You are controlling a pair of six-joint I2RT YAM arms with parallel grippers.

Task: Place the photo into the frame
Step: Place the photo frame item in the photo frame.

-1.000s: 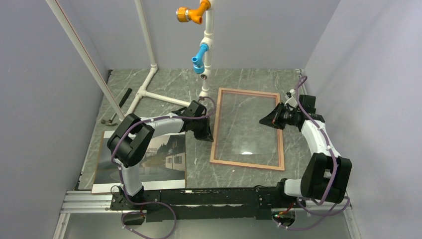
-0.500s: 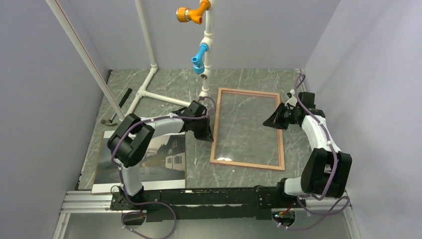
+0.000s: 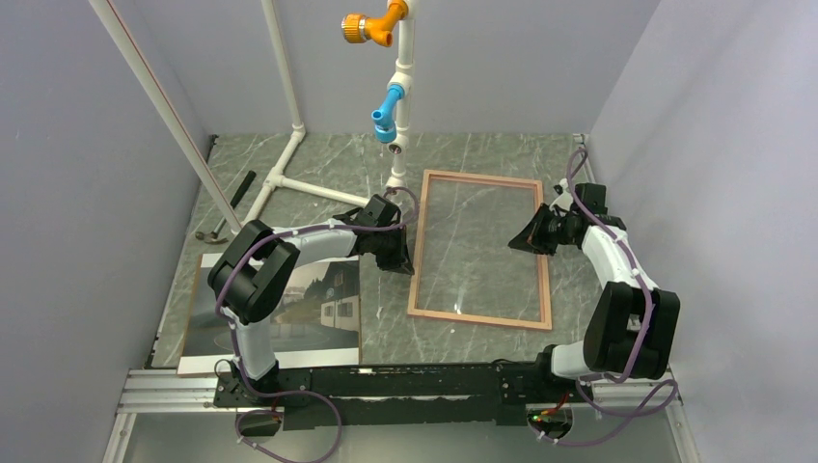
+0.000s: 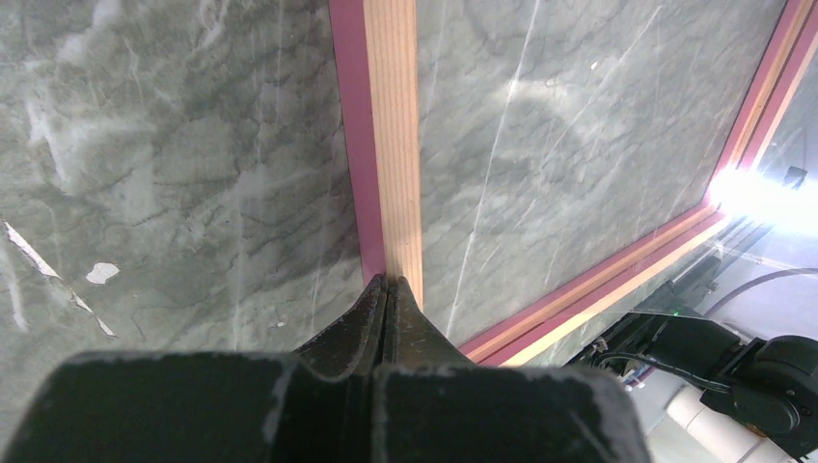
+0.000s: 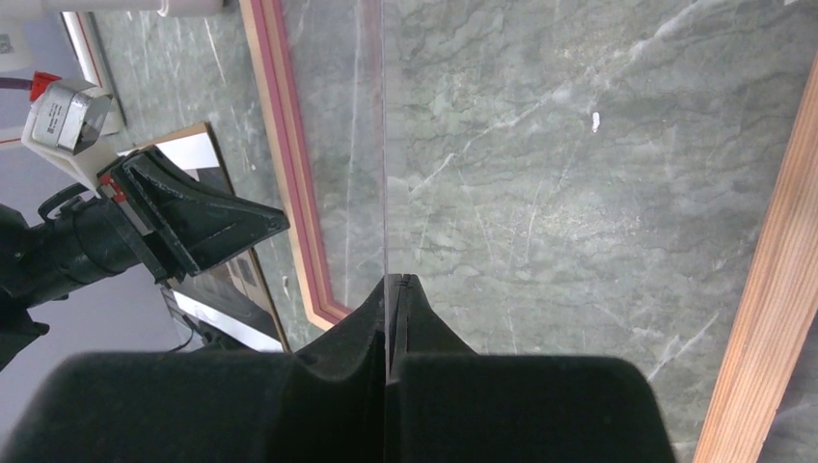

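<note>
Grey marble surface. Pink-and-tan frame flat at centre-right, clear pane inside it. Photo flat at near left, outside frame, partly under left arm. Right gripper pinched on pane edge. Left gripper closed, empty, tips at frame's left rail.

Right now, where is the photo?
In the top view the photo lies flat at the table's near left, partly under the left arm, left of the frame and apart from it.
</note>
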